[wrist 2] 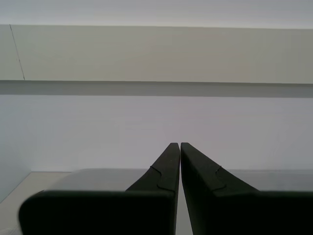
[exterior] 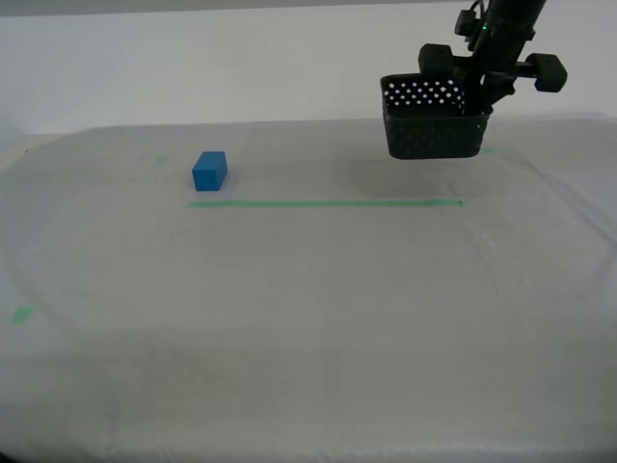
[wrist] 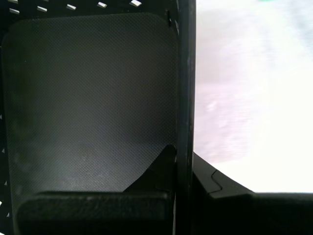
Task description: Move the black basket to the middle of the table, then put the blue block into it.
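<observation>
The black basket (exterior: 432, 118) hangs in the air above the table (exterior: 308, 318) at the exterior view's upper right. My first gripper (exterior: 479, 96) is shut on its right-hand wall and holds it lifted. The first wrist view looks down into the empty basket (wrist: 88, 98), with the pinched wall between the fingers (wrist: 185, 161). The blue block (exterior: 209, 171) sits on the table at the left, just behind the green tape line (exterior: 324, 204). My second gripper (wrist 2: 177, 147) is shut and empty, facing a wall; it does not show in the exterior view.
A small green mark (exterior: 20, 314) lies near the table's left edge and another (exterior: 160, 159) behind the block. The basket's shadow (exterior: 405, 178) falls on the table behind the tape's right end.
</observation>
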Tool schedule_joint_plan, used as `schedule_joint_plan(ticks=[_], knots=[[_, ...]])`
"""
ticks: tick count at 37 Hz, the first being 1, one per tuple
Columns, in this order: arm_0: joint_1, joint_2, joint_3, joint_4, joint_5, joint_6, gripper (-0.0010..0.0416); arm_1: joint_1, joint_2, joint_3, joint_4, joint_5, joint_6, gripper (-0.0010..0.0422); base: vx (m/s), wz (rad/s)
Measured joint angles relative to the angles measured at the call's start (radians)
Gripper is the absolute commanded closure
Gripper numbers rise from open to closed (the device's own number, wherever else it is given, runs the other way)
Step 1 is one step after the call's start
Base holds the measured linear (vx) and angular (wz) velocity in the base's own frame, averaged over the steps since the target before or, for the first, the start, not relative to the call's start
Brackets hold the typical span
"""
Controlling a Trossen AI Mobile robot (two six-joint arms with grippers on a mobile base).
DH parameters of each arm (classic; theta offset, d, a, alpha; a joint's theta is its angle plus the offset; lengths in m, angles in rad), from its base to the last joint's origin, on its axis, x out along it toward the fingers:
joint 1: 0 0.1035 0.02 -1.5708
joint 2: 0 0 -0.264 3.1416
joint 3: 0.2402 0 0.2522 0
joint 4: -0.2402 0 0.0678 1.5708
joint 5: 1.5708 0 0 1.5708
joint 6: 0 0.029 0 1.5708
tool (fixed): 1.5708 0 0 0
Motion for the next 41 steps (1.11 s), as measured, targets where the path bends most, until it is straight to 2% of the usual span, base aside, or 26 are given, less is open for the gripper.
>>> schedule_joint_plan(ticks=[5, 18, 25, 35, 41], knots=[[0.063, 0.000, 0.000, 0.014, 0.000, 0.029, 0.0406, 0.000, 0.000, 0.000, 0.000, 0.000, 0.000, 0.0412, 0.000, 0.000], [0.217, 0.000, 0.000, 0.048, 0.003, 0.142, 0.0406, 0.000, 0.000, 0.000, 0.000, 0.000, 0.000, 0.0412, 0.000, 0.000], [0.291, 0.000, 0.000, 0.047, 0.050, 0.187, 0.0406, 0.000, 0.000, 0.000, 0.000, 0.000, 0.000, 0.0412, 0.000, 0.000], [0.354, 0.000, -0.035, 0.053, 0.063, 0.246, 0.0406, 0.000, 0.000, 0.000, 0.000, 0.000, 0.000, 0.0412, 0.000, 0.000], [0.362, 0.000, -0.118, 0.124, 0.067, 0.258, 0.0406, 0.000, 0.000, 0.000, 0.000, 0.000, 0.000, 0.0412, 0.000, 0.000]])
